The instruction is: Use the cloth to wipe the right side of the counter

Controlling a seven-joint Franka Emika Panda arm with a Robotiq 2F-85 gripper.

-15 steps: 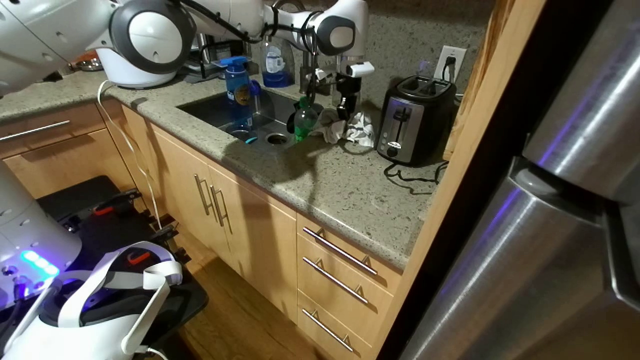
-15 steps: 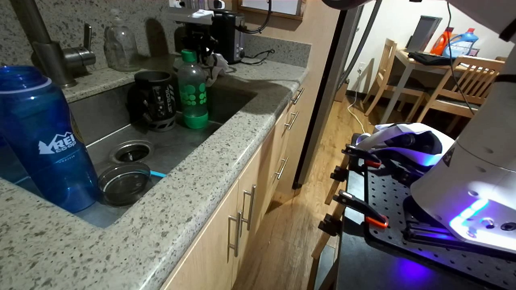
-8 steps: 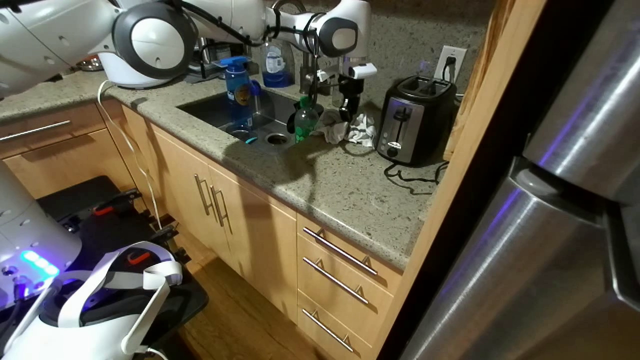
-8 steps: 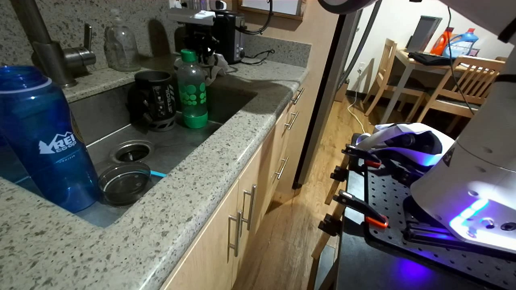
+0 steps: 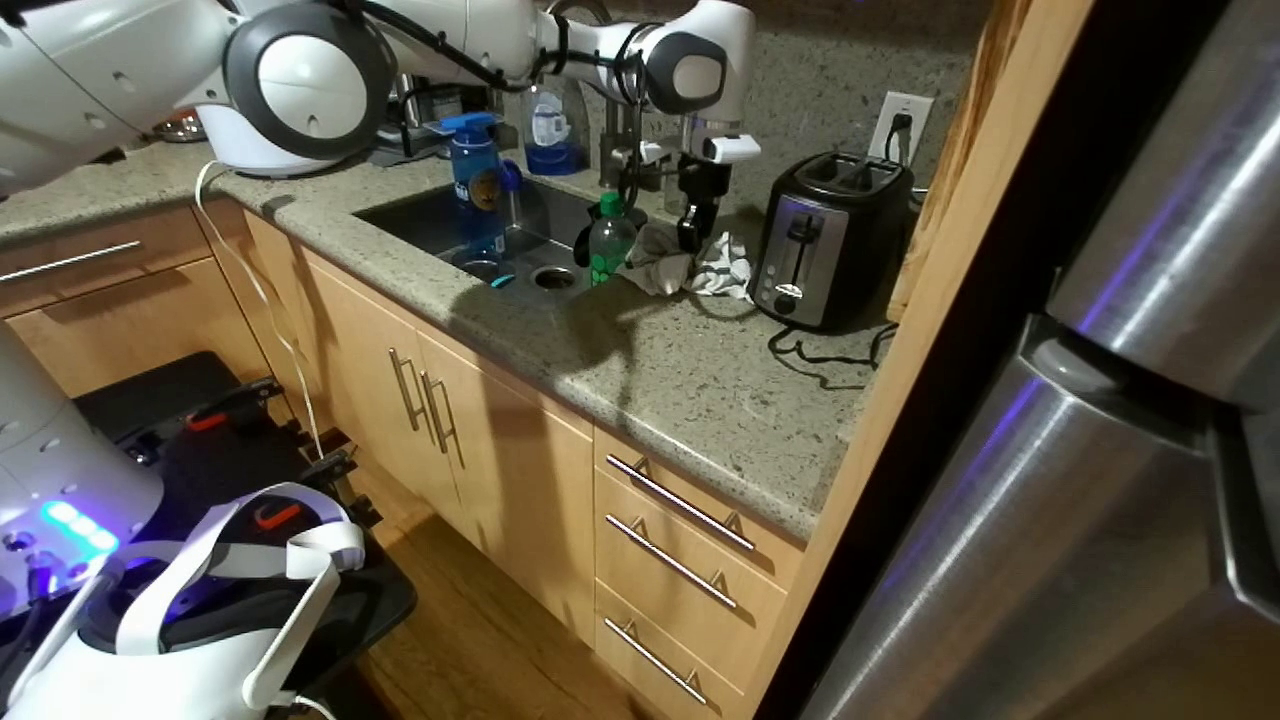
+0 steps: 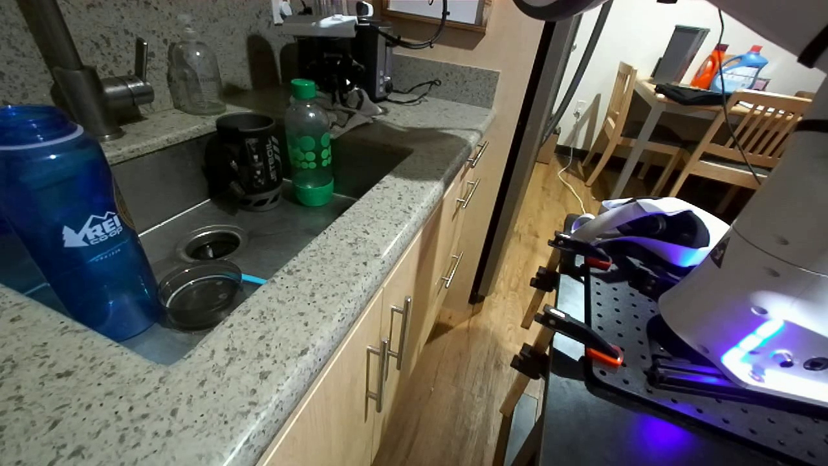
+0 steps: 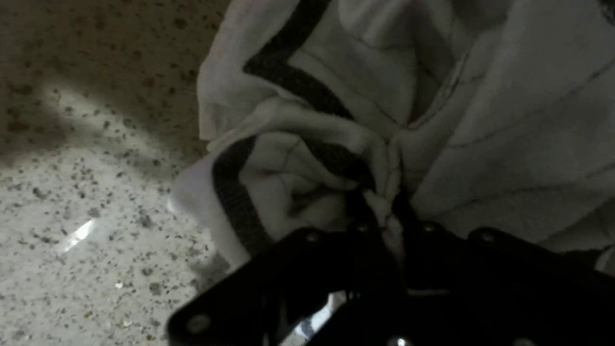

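The cloth (image 7: pixel 307 96) is white with dark stripes and lies bunched on the speckled counter (image 7: pixel 72 240). In both exterior views the cloth (image 5: pixel 720 268) (image 6: pixel 362 107) sits between the sink and the toaster. My gripper (image 7: pixel 382 206) points down, its black fingers shut on a fold of the cloth that shows between the tips. In the exterior views the gripper (image 5: pixel 690 235) (image 6: pixel 343 90) is low over the counter's back part, beside the toaster. The right part of the counter (image 5: pixel 720 380) extends in front of the toaster toward the wooden panel.
A black and silver toaster (image 5: pixel 830 240) stands close to the cloth, its cord (image 5: pixel 820 358) loose on the counter. A green bottle (image 6: pixel 309 142), a black mug (image 6: pixel 249 155) and a blue bottle (image 6: pixel 71 220) stand in the sink (image 6: pixel 162 168). A wooden panel (image 5: pixel 960 330) bounds the counter.
My gripper has moved slightly toward the toaster with the cloth in its fingers. The cloth has shifted a little and its folds have changed shape.
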